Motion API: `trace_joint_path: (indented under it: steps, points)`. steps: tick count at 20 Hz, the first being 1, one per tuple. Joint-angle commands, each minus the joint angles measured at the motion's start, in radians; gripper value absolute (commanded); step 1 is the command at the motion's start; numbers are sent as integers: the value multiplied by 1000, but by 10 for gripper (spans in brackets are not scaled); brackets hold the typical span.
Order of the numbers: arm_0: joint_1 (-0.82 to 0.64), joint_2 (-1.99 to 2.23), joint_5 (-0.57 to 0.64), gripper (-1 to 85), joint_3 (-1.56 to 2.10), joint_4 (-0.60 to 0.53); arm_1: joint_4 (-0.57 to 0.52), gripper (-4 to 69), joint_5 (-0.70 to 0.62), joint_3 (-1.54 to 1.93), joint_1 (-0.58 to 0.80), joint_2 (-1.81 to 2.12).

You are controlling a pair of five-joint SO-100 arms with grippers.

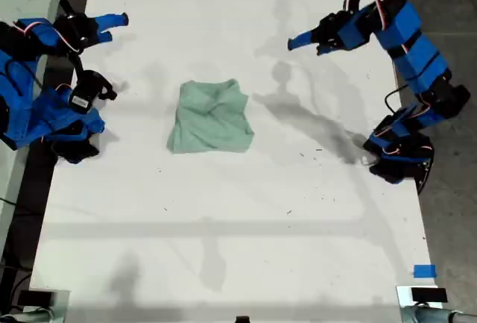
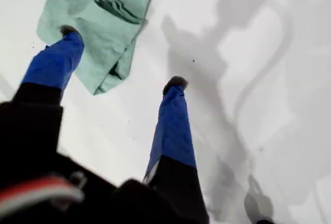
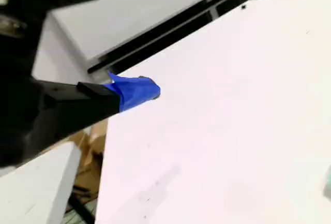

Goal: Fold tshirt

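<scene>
The tshirt [image 1: 211, 116] lies on the white table [image 1: 246, 211], a little above the middle of the exterior view and somewhat toward that view's left. It is already bunched into a compact, roughly square bundle with many wrinkles and a fold running across its upper part; no sleeve can be told apart clearly. My first gripper [image 1: 307, 42] hangs in the air near the top of the exterior view's right side, well apart from the cloth, and points toward the exterior view's left. In the first wrist view my first gripper [image 2: 121, 56] has its two blue fingers [image 2: 173, 125] spread wide, with nothing between them; the pale green shirt [image 2: 98, 22] shows beyond one fingertip, but the finger does not touch it. My second gripper [image 1: 115, 24] is at the top of the exterior view's left side, also raised and far from the tshirt. In the second wrist view one blue fingertip [image 3: 137, 92] stands over the bare table edge and another blue part shows at the frame's border, so the jaws stand apart and hold nothing. A small piece of blue tape [image 1: 424, 271] sticks on the table near the bottom of the exterior view's right side.
</scene>
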Motion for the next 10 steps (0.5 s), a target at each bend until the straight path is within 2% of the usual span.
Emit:
trace_joint_path:
  steps: [1, 3, 4, 6, 8, 10]
  points:
    - [281, 129, -184, 202, 124, -140, -100, 240, 32, 339, -110, 336]
    - [517, 204, -356, 43, 345, -278, -158, 22, 140, 611, -225, 548]
    - [606, 221, -439, 2, 449, -330, -184, -4, 192, 732, -290, 635]
    - [769, 244, -563, 1, 641, -485, -262, -4, 296, 960, -413, 767]
    - [879, 229, -632, 1, 784, -634, -357, -4, 400, 1192, -505, 894]
    - [922, 225, -690, 1, 853, -650, -445, -4, 511, 1440, -581, 1066]
